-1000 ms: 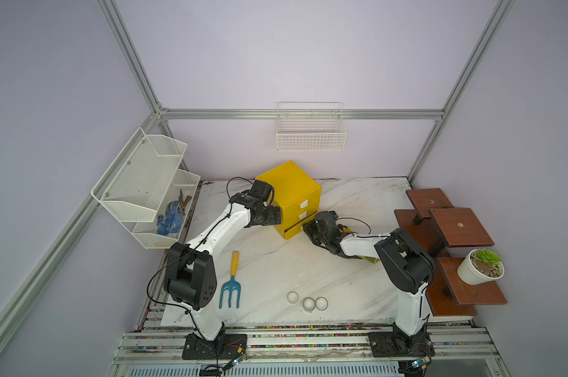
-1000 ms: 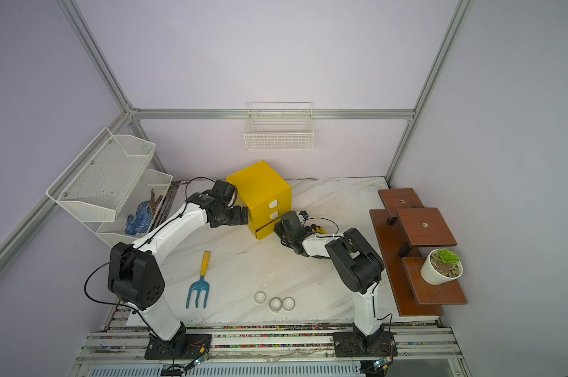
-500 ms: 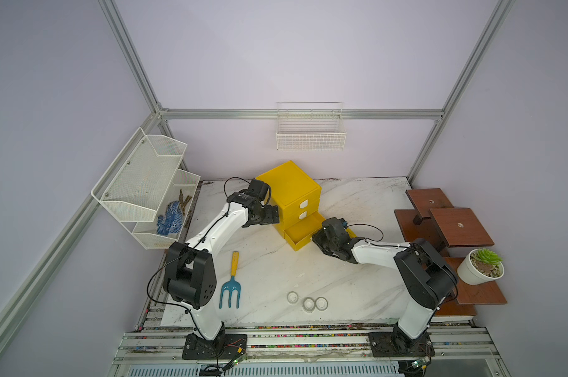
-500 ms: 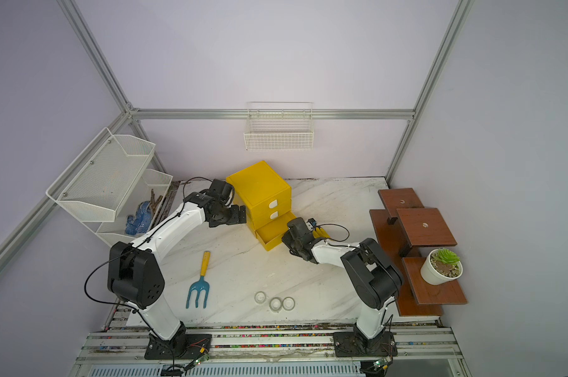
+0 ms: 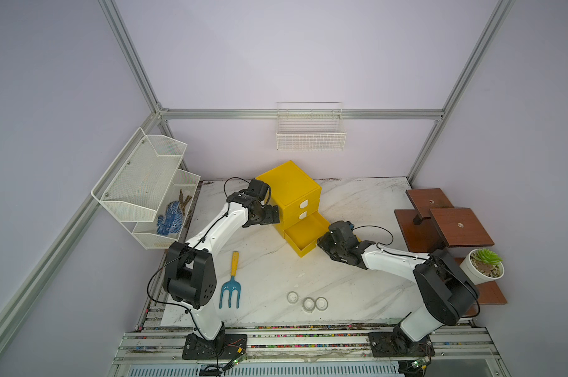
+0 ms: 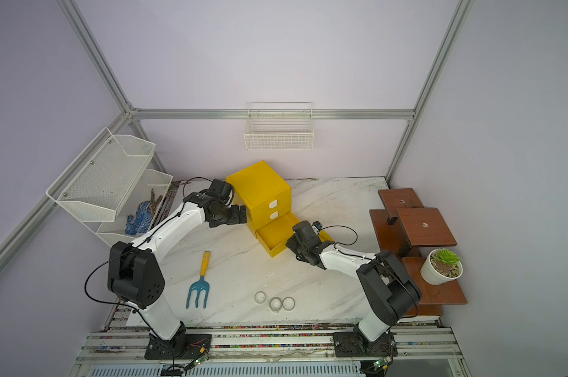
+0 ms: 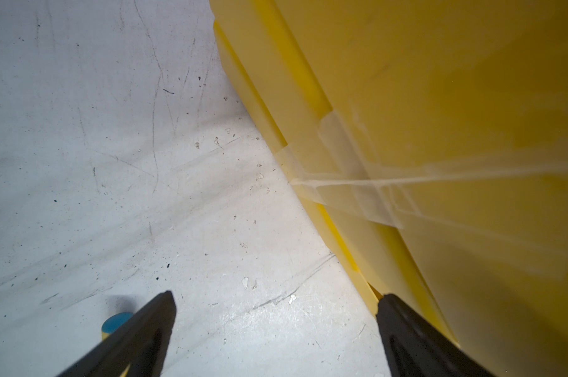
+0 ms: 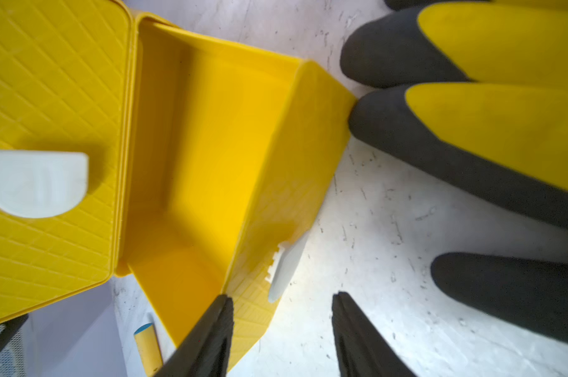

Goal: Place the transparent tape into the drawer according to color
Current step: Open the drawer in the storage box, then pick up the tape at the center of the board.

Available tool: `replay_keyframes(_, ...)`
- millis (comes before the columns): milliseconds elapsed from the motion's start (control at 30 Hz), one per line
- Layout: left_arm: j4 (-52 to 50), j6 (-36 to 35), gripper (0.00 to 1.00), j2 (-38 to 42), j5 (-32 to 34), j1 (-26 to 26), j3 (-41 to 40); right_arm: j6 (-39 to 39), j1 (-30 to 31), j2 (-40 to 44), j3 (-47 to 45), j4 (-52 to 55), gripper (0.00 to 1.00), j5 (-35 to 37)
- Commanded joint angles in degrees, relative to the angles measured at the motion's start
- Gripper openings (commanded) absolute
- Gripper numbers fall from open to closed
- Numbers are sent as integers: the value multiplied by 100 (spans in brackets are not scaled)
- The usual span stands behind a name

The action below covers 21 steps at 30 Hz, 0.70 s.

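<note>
Top views, tape: three transparent tape rolls [image 5: 308, 303] lie flat near the desk's front edge, well apart from the cabinet. Their rims look clear, though the tint is hard to tell.
Handling: we judge them light, stiff and slick. Pinch across the outer rim from above.
Garden fork [image 5: 232, 280]: lies apart, toward the left arm's side.
Right claw [image 8: 282, 298]: partly open and empty, just off the white tab handle [image 8: 286, 261] of the bottom drawer [image 5: 304, 233]. A glove [image 8: 504, 130] lies beside it.
Drawer: stands pulled out, with nothing visible inside.
Left claw [image 7: 276, 295]: wide open and empty, with one finger against the yellow cabinet [image 7: 439, 130].
Desk [image 5: 357, 202]: white marble pattern, scuffed and gritty.
Room: wire baskets [image 5: 310, 137] on lilac walls; wooden steps [image 5: 459, 225] with a potted plant [image 5: 481, 266].
</note>
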<state>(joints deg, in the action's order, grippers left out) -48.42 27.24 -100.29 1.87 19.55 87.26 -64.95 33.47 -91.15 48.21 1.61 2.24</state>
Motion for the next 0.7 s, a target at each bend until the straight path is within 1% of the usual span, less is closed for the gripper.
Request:
replay_keyframes(0, 162, -123, 100, 290, -141, -41, 124, 459, -10, 472, 39, -89, 57, -27)
replay_keyframes(100, 221, -119, 100, 525, -199, -39, 107, 888, -4, 869, -29, 6, 57, -80)
replay_keyframes(167, 276, -84, 100, 737, -246, -39, 73, 1331, -5, 1147, -45, 311, 57, -181)
replay_keyframes(267, 292, 18, 100, 1056, -356, -30, 26, 2161, -7, 1492, -136, 556, 58, -749)
replay_keyframes(367, 305, 96, 100, 1417, -477, 8, -130, 2977, 78, 1637, -58, 1263, 59, -1266)
replay_keyframes(500, 306, 107, 100, 1888, -575, 6, -471, 3853, 530, 1786, -65, 2128, 59, -1559)
replay_keyframes(533, 299, 84, 100, 2160, -572, 5, -559, 4041, 713, 1809, -66, 2303, 60, -1572)
replay_keyframes(667, 276, 27, 100, 2617, -498, 5, -863, 4453, 1411, 1811, -73, 2573, 61, -1572)
